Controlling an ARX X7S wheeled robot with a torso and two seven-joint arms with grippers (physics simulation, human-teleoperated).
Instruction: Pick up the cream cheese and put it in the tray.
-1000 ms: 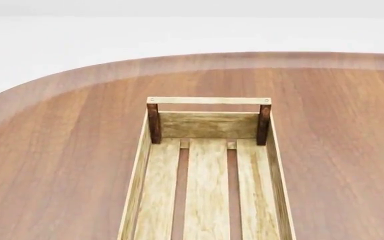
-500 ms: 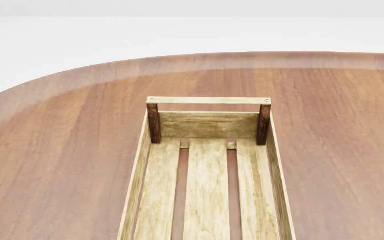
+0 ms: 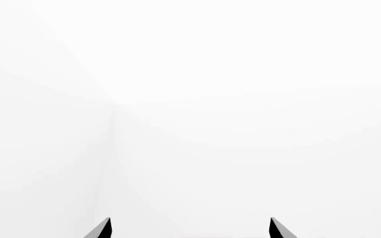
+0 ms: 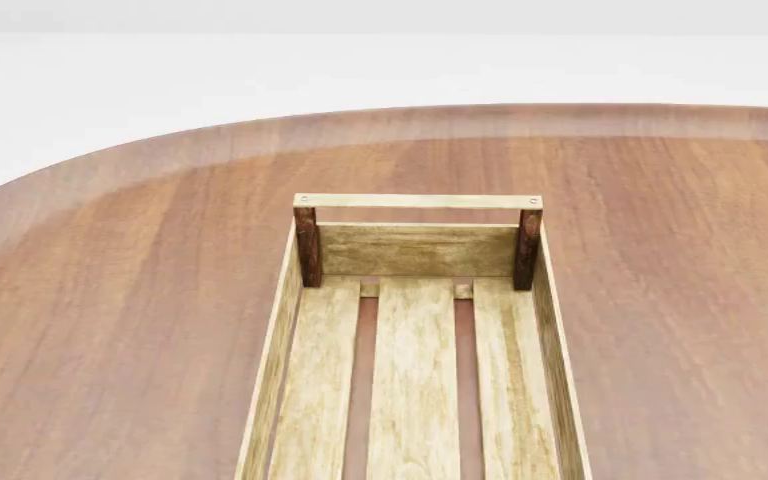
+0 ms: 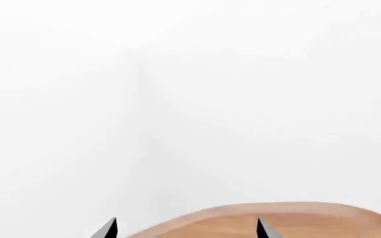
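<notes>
Both grippers, left (image 3: 189, 229) and right (image 5: 185, 228), are spread wide, nothing held; with no cream cheese sighted, the tray (image 4: 555, 345) may be struck.

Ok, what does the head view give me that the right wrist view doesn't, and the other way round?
Head view only: the tray, its floor planks bare as far as the frame reaches, with no cream cheese in sight. Right wrist view only: the right gripper, its fingertips apart with nothing between them, pointing past the table edge at white background. Both show the wooden table; neither shows the cream cheese.
</notes>
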